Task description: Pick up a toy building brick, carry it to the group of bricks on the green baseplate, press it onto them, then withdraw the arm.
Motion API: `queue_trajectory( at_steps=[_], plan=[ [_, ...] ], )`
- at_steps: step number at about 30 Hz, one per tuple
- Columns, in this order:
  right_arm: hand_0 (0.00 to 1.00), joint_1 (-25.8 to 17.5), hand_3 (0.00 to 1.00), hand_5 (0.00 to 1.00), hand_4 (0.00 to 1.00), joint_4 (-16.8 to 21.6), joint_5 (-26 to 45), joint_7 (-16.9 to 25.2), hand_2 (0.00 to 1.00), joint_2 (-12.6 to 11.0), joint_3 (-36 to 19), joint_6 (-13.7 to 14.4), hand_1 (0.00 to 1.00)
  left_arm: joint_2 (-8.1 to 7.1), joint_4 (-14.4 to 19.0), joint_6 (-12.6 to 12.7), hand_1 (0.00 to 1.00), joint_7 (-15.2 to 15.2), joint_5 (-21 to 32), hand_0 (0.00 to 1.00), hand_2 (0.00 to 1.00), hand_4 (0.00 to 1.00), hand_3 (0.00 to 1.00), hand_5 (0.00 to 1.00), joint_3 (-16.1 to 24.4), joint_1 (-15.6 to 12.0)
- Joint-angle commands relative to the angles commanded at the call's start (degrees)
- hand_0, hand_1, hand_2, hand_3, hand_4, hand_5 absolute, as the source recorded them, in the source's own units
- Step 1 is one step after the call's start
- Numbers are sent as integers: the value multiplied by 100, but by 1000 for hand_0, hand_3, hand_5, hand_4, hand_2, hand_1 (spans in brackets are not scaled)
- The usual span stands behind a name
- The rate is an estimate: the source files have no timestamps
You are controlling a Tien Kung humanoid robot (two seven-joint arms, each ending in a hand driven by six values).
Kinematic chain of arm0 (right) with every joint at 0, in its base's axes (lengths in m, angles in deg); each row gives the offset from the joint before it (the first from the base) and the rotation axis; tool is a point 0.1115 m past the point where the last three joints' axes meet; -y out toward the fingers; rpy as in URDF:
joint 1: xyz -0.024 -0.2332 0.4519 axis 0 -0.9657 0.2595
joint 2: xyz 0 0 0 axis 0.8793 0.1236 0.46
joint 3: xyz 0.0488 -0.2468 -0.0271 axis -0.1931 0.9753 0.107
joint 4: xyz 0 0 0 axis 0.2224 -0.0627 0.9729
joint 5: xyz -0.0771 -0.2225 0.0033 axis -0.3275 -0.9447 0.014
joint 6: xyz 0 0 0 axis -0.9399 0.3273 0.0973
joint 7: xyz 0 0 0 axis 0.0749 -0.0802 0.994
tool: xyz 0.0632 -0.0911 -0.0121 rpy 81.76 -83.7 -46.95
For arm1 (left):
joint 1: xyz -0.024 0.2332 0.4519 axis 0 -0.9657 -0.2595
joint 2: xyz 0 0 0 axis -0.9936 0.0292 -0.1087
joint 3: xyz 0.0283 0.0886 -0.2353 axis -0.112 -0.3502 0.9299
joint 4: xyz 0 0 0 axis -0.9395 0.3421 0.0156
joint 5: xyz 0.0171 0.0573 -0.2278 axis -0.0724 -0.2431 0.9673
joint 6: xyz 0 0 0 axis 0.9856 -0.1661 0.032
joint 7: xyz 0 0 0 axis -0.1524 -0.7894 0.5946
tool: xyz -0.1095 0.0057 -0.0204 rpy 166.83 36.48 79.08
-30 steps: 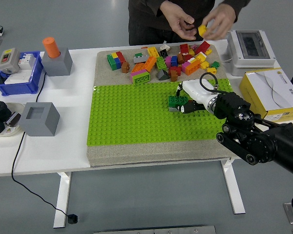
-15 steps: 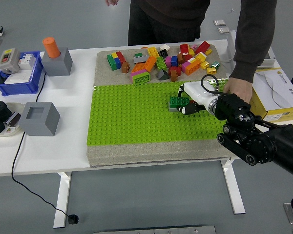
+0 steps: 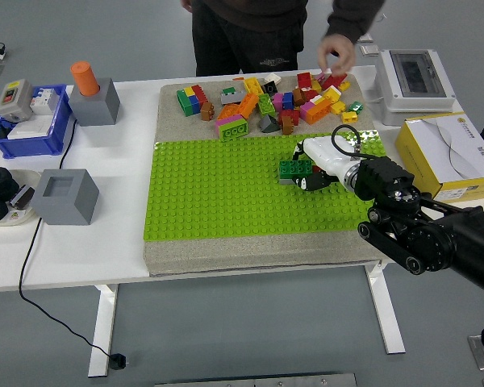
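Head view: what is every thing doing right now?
Right hand: fingers curled on the green brick.
Green brick: sitting on a grey brick on the green baseplate.
Loose bricks: heaped behind the baseplate.
Person's hand: hovering over the heap; blurred.
Grey block: upright, hollow facing up.
Orange cylinder: standing on its grey stand.

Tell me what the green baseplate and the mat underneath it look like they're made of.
The flat green studded baseplate looks like moulded plastic: uniform colour, regular stud rows. The beige mat under it looks like soft foam or felt, matte and grainy; which one is unclear.
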Motion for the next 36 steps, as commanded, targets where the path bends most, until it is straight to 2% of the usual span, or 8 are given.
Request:
queue_trajectory(
  at_steps=[14,17,18,23,24,29,30,36],
  plan=[
    [763,-8,693,253,689,67,49,2,802,-19,35,-14,745,-2,0,-12,777,-9,-27,785,721,998,434,825,20,-2],
    [763,-15,693,253,689,209,72,3,802,-62,-2,-42,745,-5,0,-17,777,-9,-40,785,721,998,434,825,35,-2],
    [766,-18,733,251,752,263,82,2,821,-78,-18,-52,751,-5,0,-18,778,-9,-44,784,721,998,434,826,40,-2],
    [766,-102,733,251,752,749,124,-70,821,-292,-164,-128,751,1,0,-19,778,-5,-34,784,721,998,434,826,55,-8],
    [785,-146,789,400,930,896,114,-98,841,-371,-207,-136,770,3,0,-16,778,0,-15,784,721,998,434,827,48,-12],
    [785,-360,789,400,930,1502,-123,-206,841,-669,-365,-94,770,13,0,-9,778,9,27,784,721,998,434,827,41,-33],
    [791,-402,677,516,928,1624,-169,-220,847,-713,-377,-82,776,15,0,-10,778,9,24,784,720,998,433,827,47,-37],
    [792,-498,655,551,920,1699,-184,-228,853,-742,-294,-50,778,22,0,-13,779,7,2,783,720,998,434,827,70,-45]
  ],
)
